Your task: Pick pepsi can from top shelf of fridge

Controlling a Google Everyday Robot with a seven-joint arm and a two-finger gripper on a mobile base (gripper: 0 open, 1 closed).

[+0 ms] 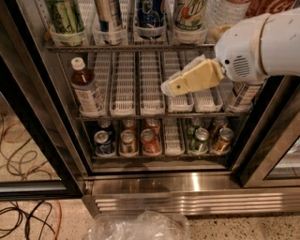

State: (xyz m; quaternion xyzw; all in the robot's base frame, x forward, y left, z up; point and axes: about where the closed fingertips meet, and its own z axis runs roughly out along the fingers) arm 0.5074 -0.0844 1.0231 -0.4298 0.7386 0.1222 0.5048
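Hovering before the middle rack, end effector (pixel 172 86) carrying nothing, its opening impossible to tell, dark blue pepsi can (pixel 150 13) with white markings, upright on the top shelf (pixel 131 48), up-left of it.

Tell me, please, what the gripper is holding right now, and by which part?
Nothing. The gripper hangs empty before the middle rack, apart from the pepsi can, which stands on the top shelf.

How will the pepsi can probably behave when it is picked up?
The pepsi can looks like rigid, smooth metal, so probably firm but slippery. It stands upright behind a clear front stop, so it likely needs lifting, not dragging. The gripper hangs below the top shelf.
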